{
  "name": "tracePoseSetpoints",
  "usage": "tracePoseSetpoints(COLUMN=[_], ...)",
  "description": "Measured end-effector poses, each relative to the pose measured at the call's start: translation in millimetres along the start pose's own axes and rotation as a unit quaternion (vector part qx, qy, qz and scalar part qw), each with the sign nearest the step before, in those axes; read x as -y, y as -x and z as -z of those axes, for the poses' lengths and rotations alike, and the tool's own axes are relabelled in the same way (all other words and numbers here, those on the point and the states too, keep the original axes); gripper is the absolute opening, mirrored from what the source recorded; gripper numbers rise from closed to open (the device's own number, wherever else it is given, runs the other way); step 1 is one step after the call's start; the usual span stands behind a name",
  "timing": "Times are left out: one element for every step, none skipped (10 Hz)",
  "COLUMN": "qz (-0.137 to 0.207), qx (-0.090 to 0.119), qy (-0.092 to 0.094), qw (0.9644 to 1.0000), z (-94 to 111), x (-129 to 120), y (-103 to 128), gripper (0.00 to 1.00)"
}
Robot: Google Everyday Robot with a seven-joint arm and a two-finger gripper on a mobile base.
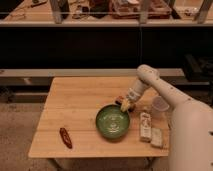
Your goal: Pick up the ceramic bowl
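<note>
The gripper (126, 105) sits at the far right edge of the ceramic bowl (113, 121), its yellowish fingertips down at the rim. Whether the jaws are clenched on the rim or merely standing over it, I cannot tell from here; the tips and the dark rim run together.

The bowl is wide, shallow and glossy green inside. It rests flat on the wooden table (75, 107), a little right of centre and toward the near edge. The white arm (165, 95) slopes in from the right, elbow high, wrist angled down and leftward to the bowl.

To do this step well, I judge that one finger should go inside the rim and one outside, pinching the wall squarely. A glazed rim looks slippery, so the grip wants to be firm before any lift. Lifting from one side will likely tip the bowl, so a slow, straight rise seems wise.

Close neighbours matter. A small white cup (159, 105) stands just right of the gripper. Two pale packets (145, 127) lie just right of the bowl, near the table's near right corner. A small dark item lies just beyond the gripper; what it is I cannot make out. A red chilli-shaped object (65, 137) lies well apart at the near left.
</note>
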Motion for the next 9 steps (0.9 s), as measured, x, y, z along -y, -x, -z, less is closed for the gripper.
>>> tracePoseSetpoints(qz=[-0.001,-0.003,-0.003,-0.005,-0.004,0.006,0.009,0.008,0.006], qx=[0.001,0.004,0.010,0.013,0.012,0.011,0.008,0.005,0.007], qy=[0.001,0.001,0.002,0.003,0.001,-0.006,-0.006,-0.006,-0.007], qw=[1.0000,1.0000,0.9999,0.9999,0.9999,0.9999,0.9999,0.9999,0.9999], z=[-3.5,-5.2,-2.7,-1.2,-3.2,-4.8,-1.3,3.9,10.2], x=[-2.2,-4.3,-6.2,-8.7,-7.2,5.1,20.4,33.0,38.5], y=[2.7,7.3,15.3,19.4,19.0,16.5,20.1,27.2,36.2], gripper=[0.27,0.27,0.27,0.27,0.27,0.27,0.27,0.27,0.29])
